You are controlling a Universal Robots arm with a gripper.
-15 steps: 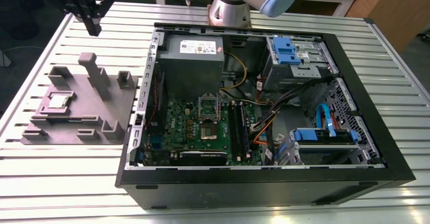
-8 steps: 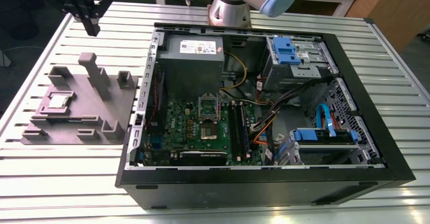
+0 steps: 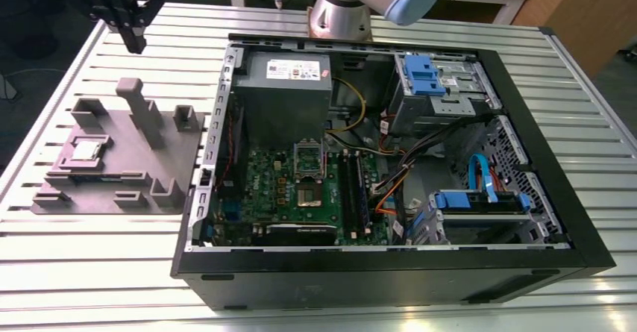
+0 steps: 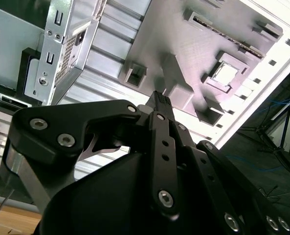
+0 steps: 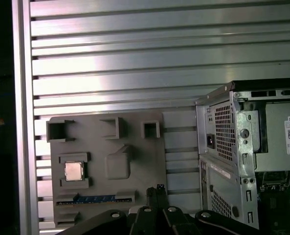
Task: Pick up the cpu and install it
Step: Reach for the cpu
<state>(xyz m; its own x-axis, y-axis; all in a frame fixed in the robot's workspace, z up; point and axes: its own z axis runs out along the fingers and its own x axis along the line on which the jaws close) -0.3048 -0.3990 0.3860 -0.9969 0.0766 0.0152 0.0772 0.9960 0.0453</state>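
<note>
The cpu [image 3: 85, 150] is a small silver square lying flat in a recess of the grey holder block [image 3: 119, 190], which sits on the slatted table at the exterior view's left of the computer. It also shows as the cpu [image 5: 74, 171] and the cpu [image 4: 226, 73] in both wrist views. My gripper [image 3: 133, 42] hangs high above the table beyond the block's far end, well apart from the chip. Its black fingertips [image 4: 159, 98] are pressed together with nothing between them. The motherboard's socket [image 3: 307, 195] lies uncovered inside the open case.
The open black computer case [image 3: 398, 265] takes up the middle and the exterior view's right of the table, with a grey power supply [image 3: 283, 86], blue drive brackets and cables inside. A tall post rises from the holder block. A blue-edged card [image 5: 96, 199] lies in a slot of the block.
</note>
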